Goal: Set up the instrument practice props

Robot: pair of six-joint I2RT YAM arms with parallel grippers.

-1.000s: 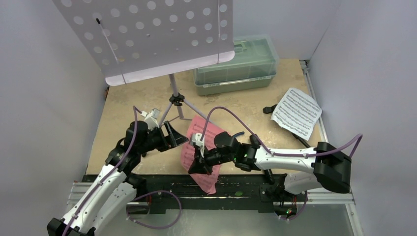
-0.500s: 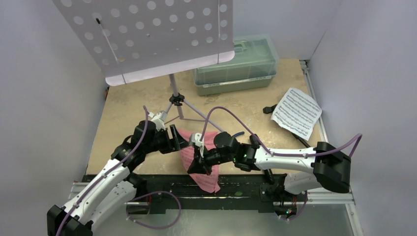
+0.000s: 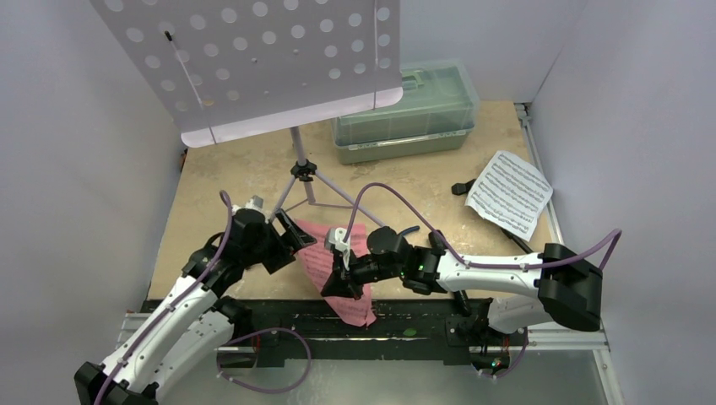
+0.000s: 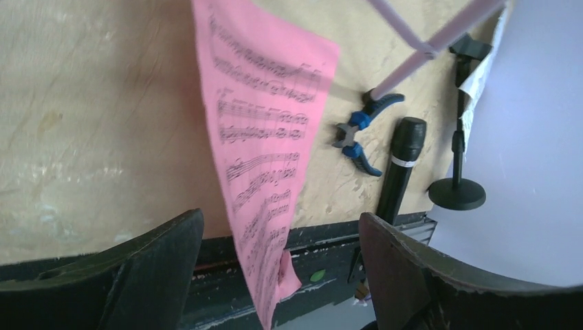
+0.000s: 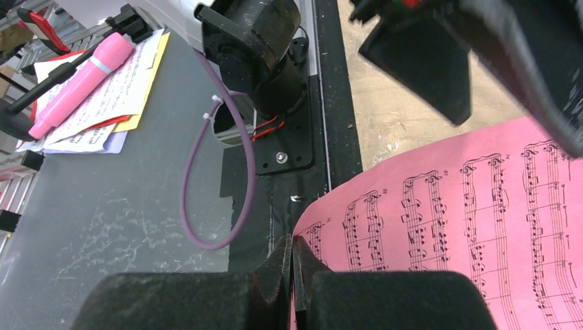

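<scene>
Near the front edge of the table, the pink sheet of music (image 3: pixel 331 268) is hanging in the air and curling limply, with the right gripper (image 5: pixel 292 265) pinching one edge of it between fingers pressed tight together. The left gripper (image 4: pixel 275 230) is facing it from the left with its fingers spread wide. The paper is passing through the gap and, as far as the wrist view is showing, touching neither pad. Being thin, light and floppy, the sheet is likely to sag, twist or crease if it is squeezed mid-page or pulled between two grips. A hold on an edge close to a corner, away from the right gripper's own, is looking safest, and it should be taken gently since paper slips and tears easily. The lilac music stand (image 3: pixel 253 67) is standing toward the back left corner, while the white sheet (image 3: pixel 509 192) is propped on a black stand by the right edge.
</scene>
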